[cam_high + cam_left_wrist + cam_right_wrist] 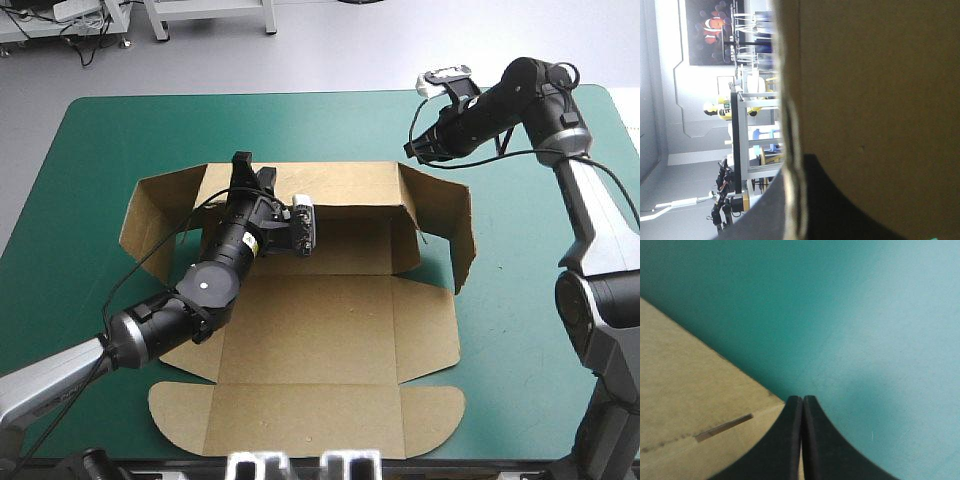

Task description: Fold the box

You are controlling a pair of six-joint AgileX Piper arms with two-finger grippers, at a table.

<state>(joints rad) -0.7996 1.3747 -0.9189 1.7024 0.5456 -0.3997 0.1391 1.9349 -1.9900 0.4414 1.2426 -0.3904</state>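
Where the teal-green cover (520, 350) spans the table, one box (320, 330) sits at its middle: brown cut board, partly raised. Near panels and the rounded front flap lie flat on the cover. The far wall stands upright, with a side flap at each far corner, angled outward. Left gripper (245, 168): at the far wall's top edge, toward its left end, black fingers (840, 210) all but closed, the board's edge running between them. Right gripper (412, 150): off the board, over bare cover just beyond the far right flap, fingers pressed together in one point, holding nothing, a box corner beside it.
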